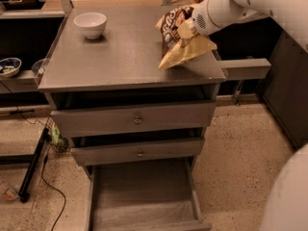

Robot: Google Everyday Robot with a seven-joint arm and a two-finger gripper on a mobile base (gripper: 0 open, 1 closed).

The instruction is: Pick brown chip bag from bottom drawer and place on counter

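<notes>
The brown chip bag (pixel 180 40), dark brown with tan ends, hangs tilted over the right part of the counter (pixel 120 57), its lower tan end touching or just above the surface. My gripper (pixel 186 29) is shut on the bag's upper part, at the end of the white arm that comes in from the upper right. The bottom drawer (pixel 142 196) stands pulled open below the cabinet and is empty.
A white bowl (pixel 90 24) sits at the counter's back left. Two knobbed drawers (pixel 137 121) are slightly open. A narrow grey side shelf (pixel 243 69) juts out at the right. A dark cable and stand (pixel 33 170) lie on the floor at the left.
</notes>
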